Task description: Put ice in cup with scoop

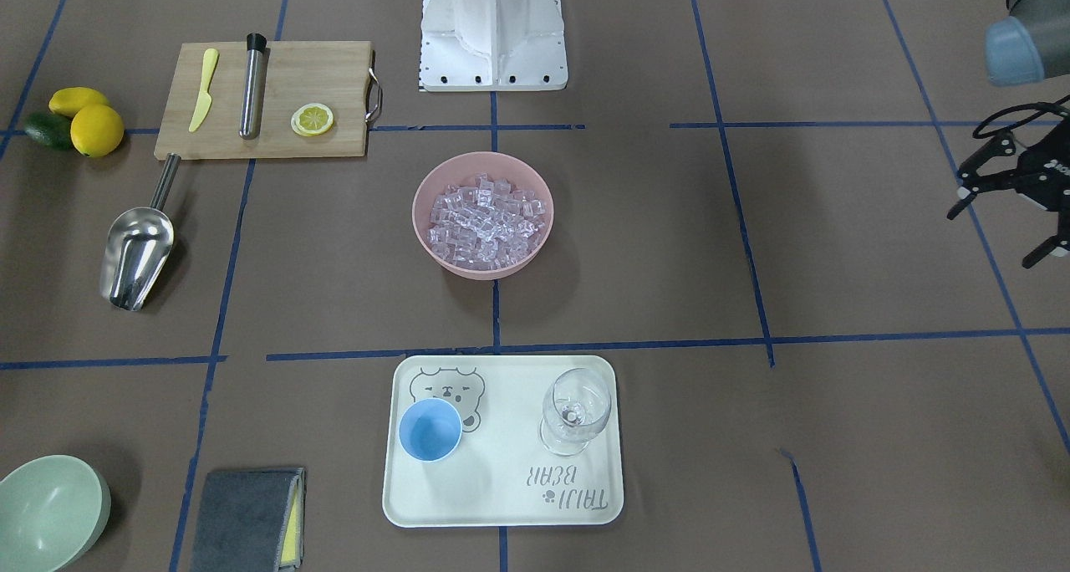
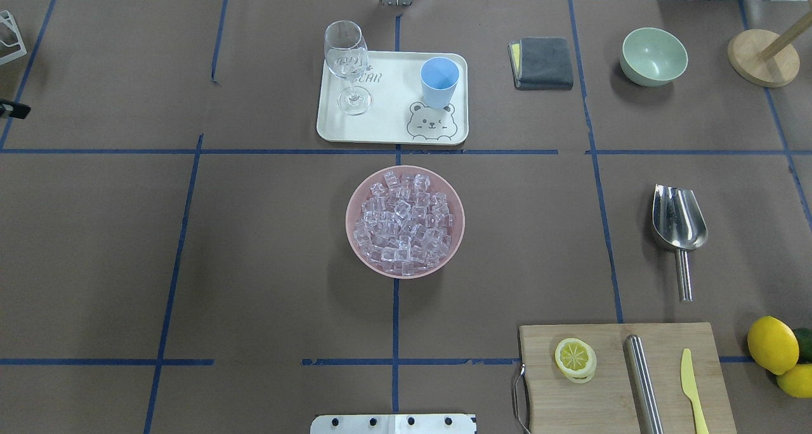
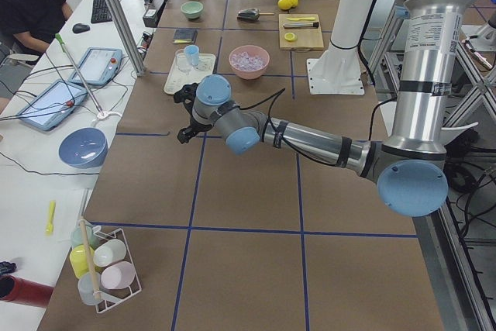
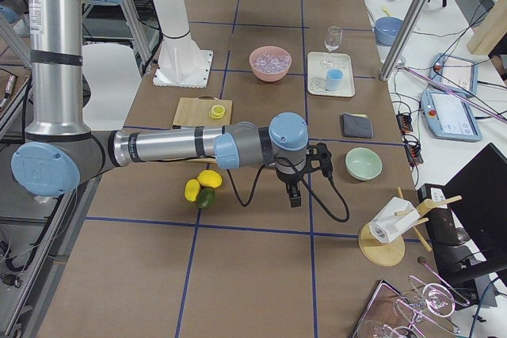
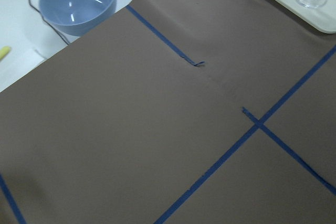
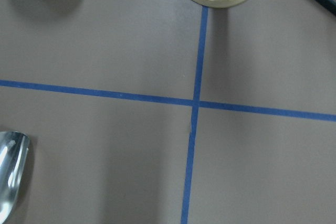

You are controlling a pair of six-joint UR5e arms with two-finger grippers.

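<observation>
Out at the table's left end, the left gripper (image 1: 991, 237) hovers over bare brown paper, fingers spread wide and nothing between them. The right gripper (image 4: 298, 192) hangs near the lemons (image 4: 210, 178), spread wide too. Moving inward, the tray (image 1: 501, 505) shows a bear drawing and lettering that seems to read "TAIJI BEAR". On it the cup (image 1: 430, 429) stands upright and empty, beside an empty wine glass (image 1: 575, 409). Centre table, the pink bowl (image 1: 426, 237) is heaped with ice (image 1: 486, 221). The scoop (image 1: 136, 254) lies empty by the cutting board (image 1: 334, 79), well apart from the bowl and cup.
</observation>
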